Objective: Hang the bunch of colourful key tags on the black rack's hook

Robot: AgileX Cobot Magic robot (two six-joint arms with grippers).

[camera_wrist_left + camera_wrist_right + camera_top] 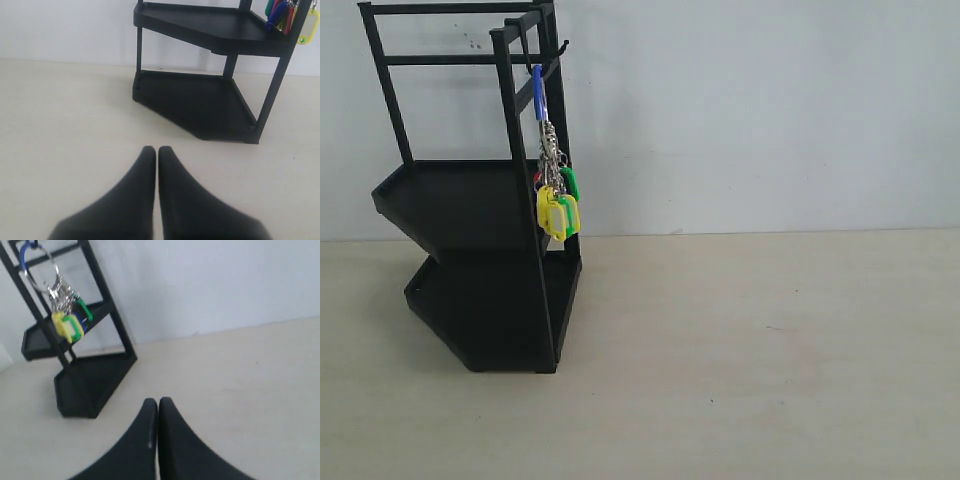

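Observation:
The black rack (480, 215) stands at the left of the exterior view, on a pale table against a white wall. The colourful key tag bunch (556, 205) hangs from the rack's hook by its blue loop (537, 90). The rack (200, 105) and a few tags (282, 15) also show in the left wrist view. In the right wrist view the bunch (67, 320) dangles on the rack (82, 385). My left gripper (153, 150) and right gripper (154, 402) are both shut and hold nothing, well away from the rack. Neither arm appears in the exterior view.
The pale tabletop (750, 350) stretches to the right of the rack and toward the front. A white wall (760, 110) stands behind. The rack's two trays hold nothing.

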